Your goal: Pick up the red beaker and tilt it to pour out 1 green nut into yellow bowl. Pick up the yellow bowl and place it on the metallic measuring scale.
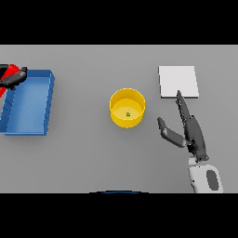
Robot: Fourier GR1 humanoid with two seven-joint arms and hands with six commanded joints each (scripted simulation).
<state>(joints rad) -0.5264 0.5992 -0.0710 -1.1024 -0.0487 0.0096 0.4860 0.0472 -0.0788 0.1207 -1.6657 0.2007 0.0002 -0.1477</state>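
Observation:
A yellow bowl (127, 108) stands at the table's middle with one small green nut (128, 114) on its floor. The metallic scale (178, 82) is a flat pale square at the back right. My right hand (191, 131) hovers open to the right of the bowl, fingers pointing toward the scale's near edge, thumb spread toward the bowl, a gap between thumb and bowl. At the far left edge my left hand (15, 78) is curled round the red beaker (8, 74), which is mostly cut off by the picture's edge.
A blue tray (29, 103) lies at the left, just right of the left hand and the beaker. Grey tabletop lies between the tray, the bowl and the scale.

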